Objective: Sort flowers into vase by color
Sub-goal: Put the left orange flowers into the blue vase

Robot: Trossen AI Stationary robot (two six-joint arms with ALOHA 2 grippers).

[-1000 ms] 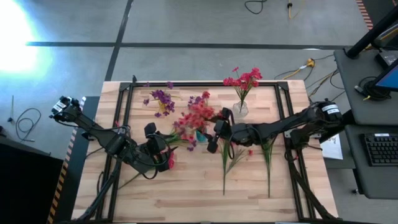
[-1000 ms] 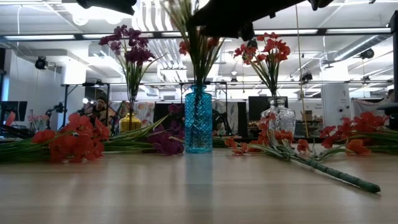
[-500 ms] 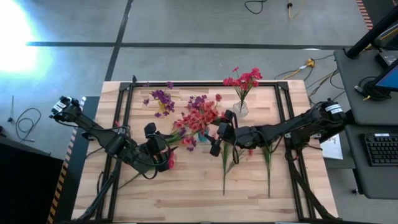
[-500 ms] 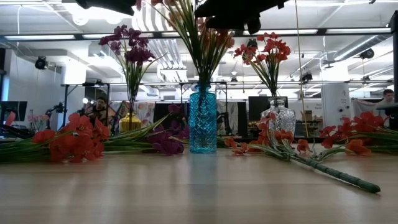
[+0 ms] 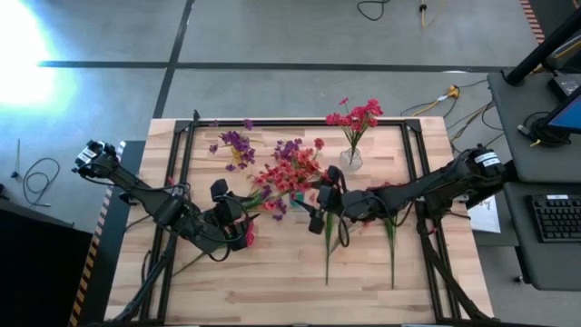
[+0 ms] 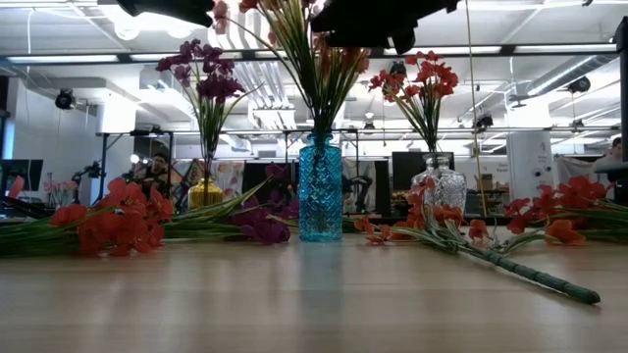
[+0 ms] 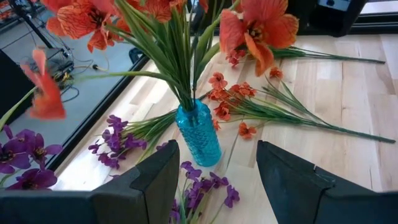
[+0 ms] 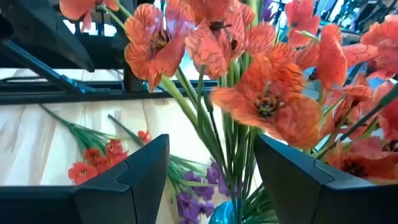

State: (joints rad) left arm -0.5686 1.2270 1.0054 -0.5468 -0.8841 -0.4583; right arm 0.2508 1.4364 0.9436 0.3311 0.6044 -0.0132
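Right wrist view: the right hand [image 8: 208, 177] is open just beside red flowers [image 8: 261, 93] in the blue vase [image 6: 320, 188]; left hand [image 7: 214, 180] open.

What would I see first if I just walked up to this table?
Probably the blue vase in the middle of the table, stuffed with big orange-red flowers on long green stems. Both robot arms reach toward it, the right gripper close beside it with open fingers and the left gripper a bit farther off. More red flowers and purple flowers lie loose on the wooden table around the vase.
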